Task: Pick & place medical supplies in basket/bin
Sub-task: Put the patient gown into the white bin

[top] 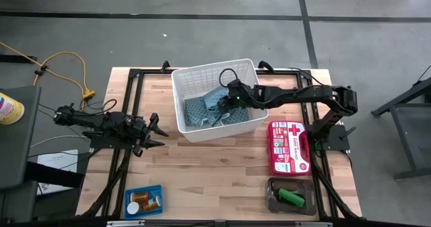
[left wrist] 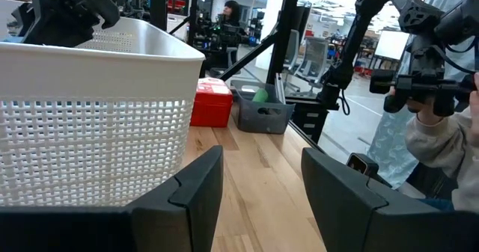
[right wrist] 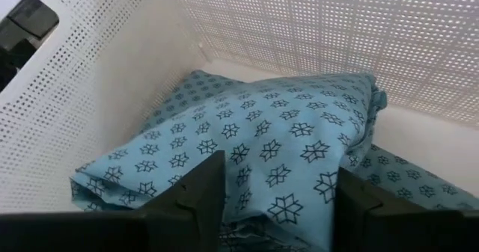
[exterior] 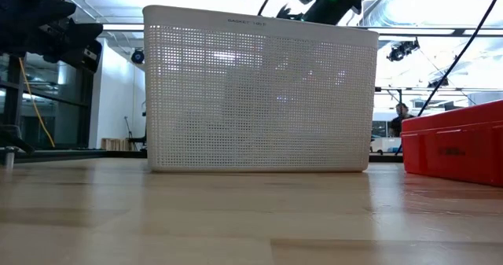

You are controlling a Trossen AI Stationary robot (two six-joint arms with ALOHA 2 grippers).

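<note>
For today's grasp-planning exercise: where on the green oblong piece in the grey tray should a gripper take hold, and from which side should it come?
Grip the green oblong piece across its narrow middle, coming straight down from above. It lies flat and slanted in the grey tray, whose walls block a sideways approach. Turn the fingers square to its long axis. The right gripper, now open over the cloths in the white basket, is nearer.

High view: overhead, straight down, whole surface. Low view: surface height, level, close to the white basket. Left wrist view: level past its jaws, basket beside. Right wrist view: inside basket, close above teal cloth. Basket shared by all.
</note>
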